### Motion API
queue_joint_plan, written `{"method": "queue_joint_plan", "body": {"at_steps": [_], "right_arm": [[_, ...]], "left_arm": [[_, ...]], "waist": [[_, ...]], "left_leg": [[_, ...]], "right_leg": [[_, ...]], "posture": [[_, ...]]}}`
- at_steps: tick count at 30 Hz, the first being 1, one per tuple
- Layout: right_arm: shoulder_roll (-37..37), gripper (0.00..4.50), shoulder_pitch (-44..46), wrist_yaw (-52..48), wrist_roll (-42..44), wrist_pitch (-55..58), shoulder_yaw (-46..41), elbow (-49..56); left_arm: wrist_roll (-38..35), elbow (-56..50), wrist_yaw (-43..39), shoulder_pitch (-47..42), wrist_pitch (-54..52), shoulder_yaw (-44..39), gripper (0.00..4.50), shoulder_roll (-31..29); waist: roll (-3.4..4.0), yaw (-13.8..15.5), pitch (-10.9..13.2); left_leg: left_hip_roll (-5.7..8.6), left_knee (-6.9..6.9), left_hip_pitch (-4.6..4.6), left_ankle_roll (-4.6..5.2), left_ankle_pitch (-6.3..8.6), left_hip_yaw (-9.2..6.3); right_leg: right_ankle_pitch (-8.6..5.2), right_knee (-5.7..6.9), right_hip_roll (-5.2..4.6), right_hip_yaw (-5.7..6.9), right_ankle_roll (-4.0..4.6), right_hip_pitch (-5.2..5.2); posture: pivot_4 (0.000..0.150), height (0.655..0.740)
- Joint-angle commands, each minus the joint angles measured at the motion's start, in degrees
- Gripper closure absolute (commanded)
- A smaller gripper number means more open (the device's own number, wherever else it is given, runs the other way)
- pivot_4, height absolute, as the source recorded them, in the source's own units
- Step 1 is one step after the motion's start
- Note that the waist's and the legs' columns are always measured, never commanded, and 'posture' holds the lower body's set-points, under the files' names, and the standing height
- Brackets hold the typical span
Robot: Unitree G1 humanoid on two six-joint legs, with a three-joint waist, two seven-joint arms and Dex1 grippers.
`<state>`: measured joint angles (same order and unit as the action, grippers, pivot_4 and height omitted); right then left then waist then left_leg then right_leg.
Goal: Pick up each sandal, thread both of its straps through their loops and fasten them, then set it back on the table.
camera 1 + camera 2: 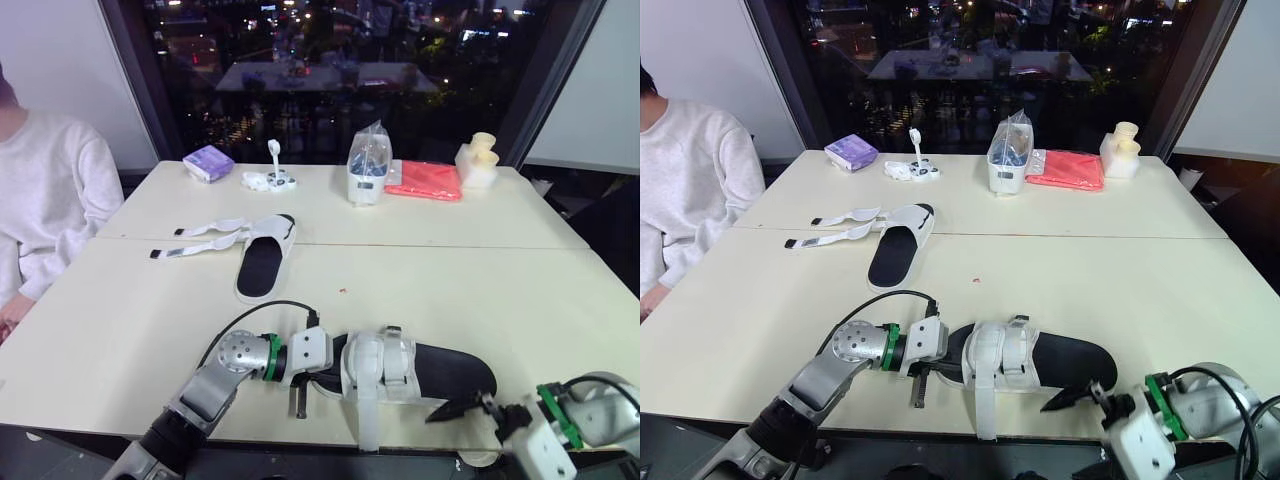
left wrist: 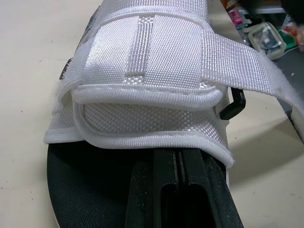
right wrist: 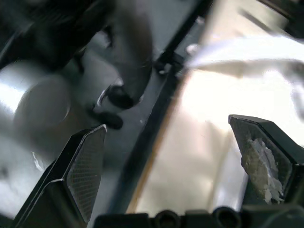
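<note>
A sandal [image 1: 440, 368] with a black sole and white straps [image 1: 382, 370] lies along the table's front edge. Both straps are folded over its middle, and one loose end hangs past the edge. My left gripper [image 1: 325, 372] is at the sandal's left end. Its fingers [image 2: 164, 190] are pressed together on the black insole, with their tips tucked under the nearest strap [image 2: 152, 109]. My right gripper [image 1: 468, 408] hovers open just off the sandal's right end, at the table edge, holding nothing. A second sandal [image 1: 265, 255] lies farther back on the left, its two straps [image 1: 200, 240] spread open.
A person in a white sweater [image 1: 45, 190] sits at the table's left side. Along the far edge stand a purple packet [image 1: 208, 162], a small white gadget [image 1: 272, 178], a bagged white container [image 1: 368, 168], a red cloth [image 1: 425, 180] and a pale yellow object [image 1: 478, 160].
</note>
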<state>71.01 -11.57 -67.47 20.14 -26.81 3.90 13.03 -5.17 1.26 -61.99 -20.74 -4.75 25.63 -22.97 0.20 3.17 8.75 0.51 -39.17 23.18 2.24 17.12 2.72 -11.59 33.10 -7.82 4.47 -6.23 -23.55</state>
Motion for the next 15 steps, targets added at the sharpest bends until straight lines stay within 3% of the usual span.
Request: {"method": "queue_joint_plan", "body": {"at_steps": [1,6,11,15], "right_arm": [[2.8,0.04,0.6,0.2,12.4,19.6,-3.2,6.8],[4.7,0.04,4.3,6.6,27.4,51.1,-1.6,14.7],[3.4,0.04,6.5,8.9,35.4,67.0,-1.5,19.5],[-2.2,0.04,10.0,15.3,42.7,78.0,0.4,19.7]], "left_arm": [[3.3,3.4,0.0,2.6,-2.4,3.8,4.5,-0.5],[3.7,3.0,0.2,2.8,-2.2,4.1,4.5,-0.5],[3.9,1.2,0.3,3.9,-2.5,4.5,4.5,-1.1],[4.0,-0.2,0.6,4.7,-3.2,4.8,4.5,-1.4]], "waist": [[0.0,0.2,0.0],[0.02,0.6,0.0],[0.02,0.6,0.0],[-0.03,0.5,0.0]], "left_leg": [[-0.03,0.0,-0.01,-0.01,0.01,-0.04],[-0.07,0.02,0.06,-0.15,0.09,-0.19],[-0.06,0.03,0.2,-0.16,0.11,-0.2],[-0.06,0.04,0.22,-0.09,0.11,-0.19]], "right_leg": [[0.0,-0.01,-0.02,0.01,0.0,-0.01],[-0.01,-0.09,-0.07,0.09,0.01,-0.17],[-0.01,-0.16,-0.1,0.14,0.01,-0.28],[-0.01,-0.2,-0.06,0.22,0.01,-0.32]], "posture": [[0.15,0.74],[0.15,0.74],[0.15,0.74],[0.15,0.74]]}}
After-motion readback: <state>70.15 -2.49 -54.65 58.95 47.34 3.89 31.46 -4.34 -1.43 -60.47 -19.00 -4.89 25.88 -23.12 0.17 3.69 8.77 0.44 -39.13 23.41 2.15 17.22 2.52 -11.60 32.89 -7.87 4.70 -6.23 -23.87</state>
